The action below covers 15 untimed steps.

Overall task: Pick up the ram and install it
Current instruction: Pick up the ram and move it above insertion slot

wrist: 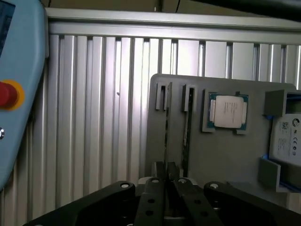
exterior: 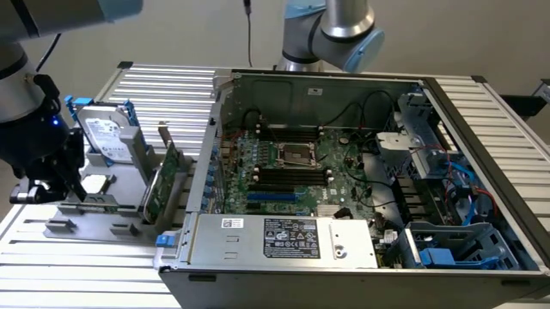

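Observation:
The ram (wrist: 166,123) hangs on its thin edge from my gripper, lifted out of a slot of the grey holder (wrist: 221,155), and a second dark slot (wrist: 187,123) runs beside it. My gripper (wrist: 165,181) sits over the near end of the stick, its black fingers (wrist: 151,197) drawn together on both sides of it; the stick is being lifted up from the holder. In the exterior view my gripper (exterior: 50,192) hangs low at the left end of the grey holder (exterior: 129,193), where the ram (exterior: 93,206) shows as a low green strip.
On the holder sit a processor chip (wrist: 228,112), a hard drive (exterior: 109,138) and a taller green expansion card (exterior: 163,177). The open computer case (exterior: 361,257) with its motherboard (exterior: 297,167) lies at the exterior view's right. A pale blue pendant with a red button (wrist: 7,93) is close by.

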{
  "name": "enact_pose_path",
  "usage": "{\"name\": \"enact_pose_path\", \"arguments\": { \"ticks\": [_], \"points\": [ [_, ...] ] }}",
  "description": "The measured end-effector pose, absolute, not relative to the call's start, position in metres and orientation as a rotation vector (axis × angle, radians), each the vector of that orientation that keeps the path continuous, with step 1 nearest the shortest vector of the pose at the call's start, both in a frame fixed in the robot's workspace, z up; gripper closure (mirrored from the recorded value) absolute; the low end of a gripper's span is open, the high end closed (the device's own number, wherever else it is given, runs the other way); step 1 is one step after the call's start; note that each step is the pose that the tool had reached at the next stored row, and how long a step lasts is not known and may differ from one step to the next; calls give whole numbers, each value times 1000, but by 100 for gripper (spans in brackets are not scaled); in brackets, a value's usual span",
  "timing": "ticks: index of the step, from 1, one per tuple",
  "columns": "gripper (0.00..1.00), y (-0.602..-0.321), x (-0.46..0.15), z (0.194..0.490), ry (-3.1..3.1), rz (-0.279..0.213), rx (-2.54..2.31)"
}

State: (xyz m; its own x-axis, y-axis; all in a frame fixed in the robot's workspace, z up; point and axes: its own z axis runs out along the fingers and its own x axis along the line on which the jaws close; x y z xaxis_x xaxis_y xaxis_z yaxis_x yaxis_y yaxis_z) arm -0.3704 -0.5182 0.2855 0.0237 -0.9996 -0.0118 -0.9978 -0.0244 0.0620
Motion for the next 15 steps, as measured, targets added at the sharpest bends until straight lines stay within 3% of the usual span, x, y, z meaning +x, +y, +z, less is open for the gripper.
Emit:
{"name": "enact_pose_path", "arguments": {
  "ticks": [15],
  "points": [
    [86,-518,-314,353,-2150,-108,2213]
  ]
}}
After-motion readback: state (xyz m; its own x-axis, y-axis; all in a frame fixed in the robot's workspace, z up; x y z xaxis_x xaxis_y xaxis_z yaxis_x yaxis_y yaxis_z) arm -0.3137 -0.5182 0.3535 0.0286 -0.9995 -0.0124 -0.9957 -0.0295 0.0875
